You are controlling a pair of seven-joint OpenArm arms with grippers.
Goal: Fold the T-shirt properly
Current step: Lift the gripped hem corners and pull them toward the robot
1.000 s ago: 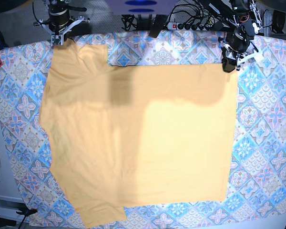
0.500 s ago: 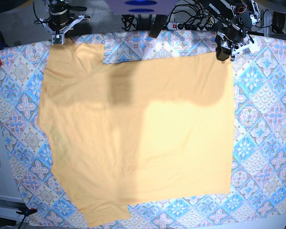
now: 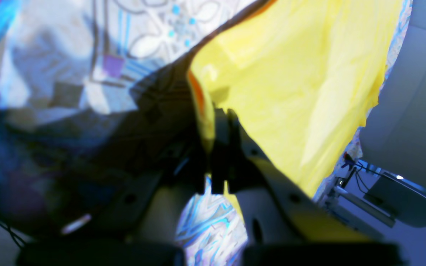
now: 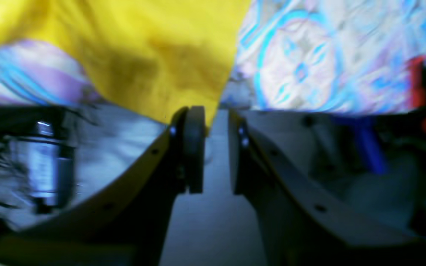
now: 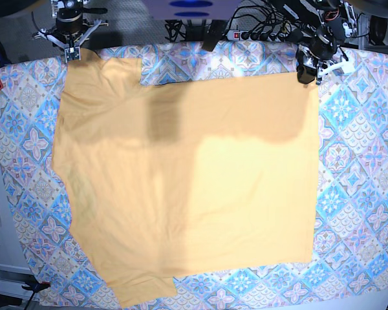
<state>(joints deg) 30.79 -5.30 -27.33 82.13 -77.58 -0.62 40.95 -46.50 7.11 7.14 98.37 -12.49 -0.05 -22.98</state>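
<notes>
Yellow-orange fabric covers most of the patterned cloth (image 5: pixel 362 168) on the table: the T-shirt (image 5: pixel 194 187) lies spread flat, one sleeve reaching toward the far left corner and another poking out at the near edge. A broad shadow darkens its upper part.

At the far right corner, the left gripper (image 5: pixel 308 72) sits on the shirt's top edge. From its wrist camera the dark fingers (image 3: pixel 231 147) are pressed close together with a fold of the yellow fabric pinched between them, so it is clamped on the shirt.

At the far left corner, the right gripper (image 5: pixel 70 50) sits at the tip of the sleeve. Its wrist view shows a clear gap between the two pads (image 4: pixel 194 147), with the yellow fabric's point just reaching the gap's mouth; the jaws stand apart there and are not clamped on it.

Cables and a power strip (image 5: pixel 255 33) lie beyond the table's far edge.
</notes>
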